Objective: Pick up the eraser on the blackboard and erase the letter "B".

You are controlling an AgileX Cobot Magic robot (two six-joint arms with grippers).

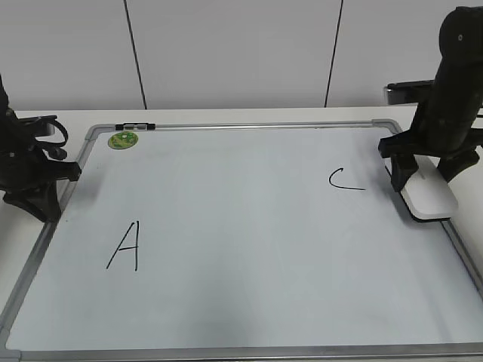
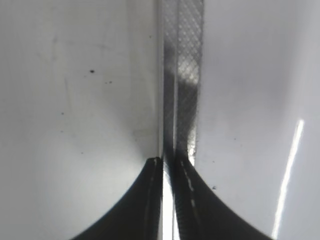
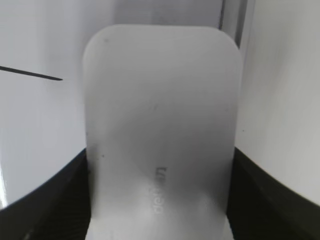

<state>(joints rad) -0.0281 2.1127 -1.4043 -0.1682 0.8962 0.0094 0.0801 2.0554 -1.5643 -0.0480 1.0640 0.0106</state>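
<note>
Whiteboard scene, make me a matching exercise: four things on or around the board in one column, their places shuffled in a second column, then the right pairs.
1. letter A
2. letter C
3. green magnet
4. eraser

a. far-left corner of the blackboard
b. between the right gripper fingers at the right frame
c. near left
d. right of centre, beside the eraser

Pairs: 1-c, 2-d, 3-a, 4-b

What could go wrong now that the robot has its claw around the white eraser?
The eraser sits right beside the letter "C", so the right gripper might smudge it by mistake. The eraser also overhangs the blackboard's frame, so it could catch there or slip out.
</note>
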